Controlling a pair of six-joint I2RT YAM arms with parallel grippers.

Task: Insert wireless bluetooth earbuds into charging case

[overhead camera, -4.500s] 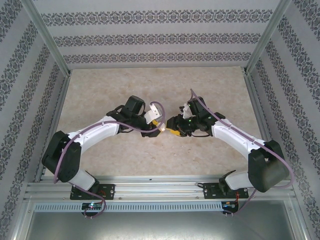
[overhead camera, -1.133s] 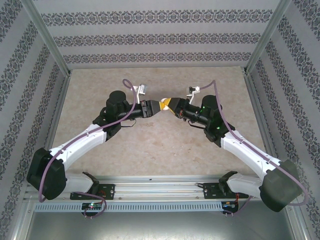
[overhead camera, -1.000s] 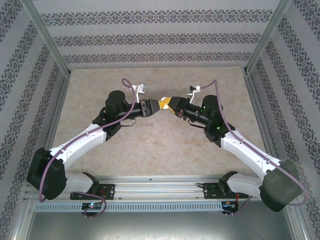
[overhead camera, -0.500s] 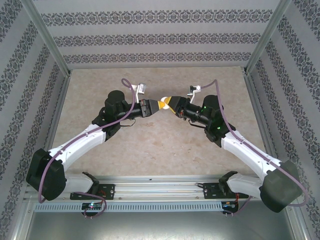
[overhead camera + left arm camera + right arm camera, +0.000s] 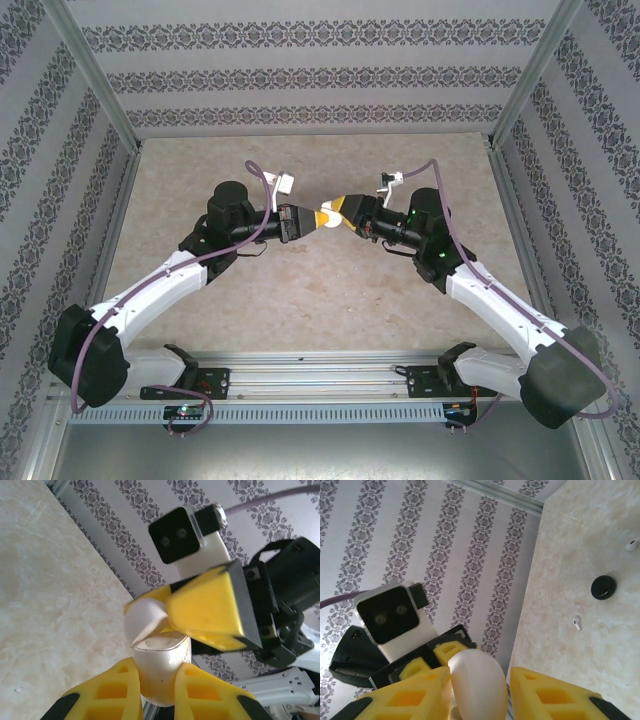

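Worktop (image 5: 320,310) carries the loose bits. L gripper (image 5: 156,669): jaws closed on charging case (image 5: 161,685) body, held off the surface so R gripper (image 5: 480,675) can work the lid (image 5: 145,622), now flipped up. R jaws are parted either side of it w/ a slight gap. Black puck (image 5: 603,587) sits at 3 o'clock in R wrist view. White earbud (image 5: 577,623) lies at its 7 o'clock on the worktop, not yet in the case. No readable writing.

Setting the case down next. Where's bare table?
From above, bare: beige marbled table along the patterned back wall, and before the near aluminium rail. Crowded: centre, where left gripper and right gripper meet at the white charging case.
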